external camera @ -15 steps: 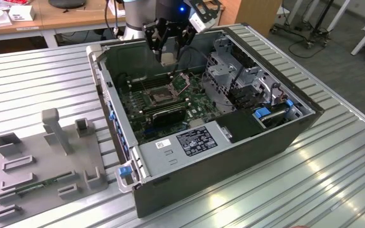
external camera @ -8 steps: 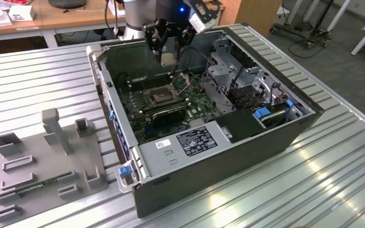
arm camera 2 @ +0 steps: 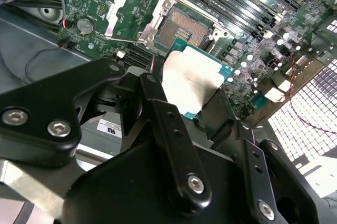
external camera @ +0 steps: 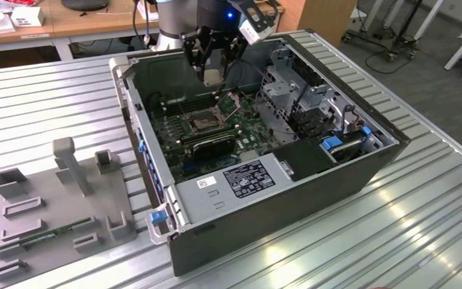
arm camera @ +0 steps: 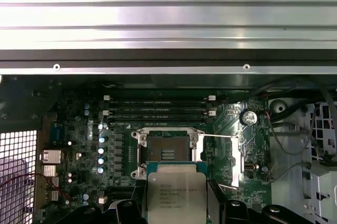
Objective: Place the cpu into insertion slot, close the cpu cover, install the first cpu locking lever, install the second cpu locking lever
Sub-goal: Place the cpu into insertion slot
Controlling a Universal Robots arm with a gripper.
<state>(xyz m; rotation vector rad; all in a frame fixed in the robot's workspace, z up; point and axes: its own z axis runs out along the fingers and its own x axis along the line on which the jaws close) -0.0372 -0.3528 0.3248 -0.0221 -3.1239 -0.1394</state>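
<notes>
My gripper [external camera: 213, 67] hangs over the open computer case, shut on the cpu [external camera: 213, 76], a small square chip with a pale metal face. In both wrist views the cpu [arm camera: 176, 195] [arm camera 2: 190, 79] sits between the black fingers [arm camera: 138, 205], above the board and just short of the insertion slot [arm camera: 167, 147] [arm camera 2: 181, 26]. The slot [external camera: 201, 123] is open, with a dark centre and a silvery rim. The cpu cover [arm camera: 225, 158] [arm camera 2: 131, 13] is swung back beside the slot, a thin metal frame [external camera: 233, 103] standing off the green board.
Long black memory slots [arm camera: 158, 109] run along one side of the socket. A metal drive cage [external camera: 289, 90] and cables fill the case at the exterior view's right. A grey fixture plate [external camera: 55, 208] lies on the ribbed table at the exterior view's left.
</notes>
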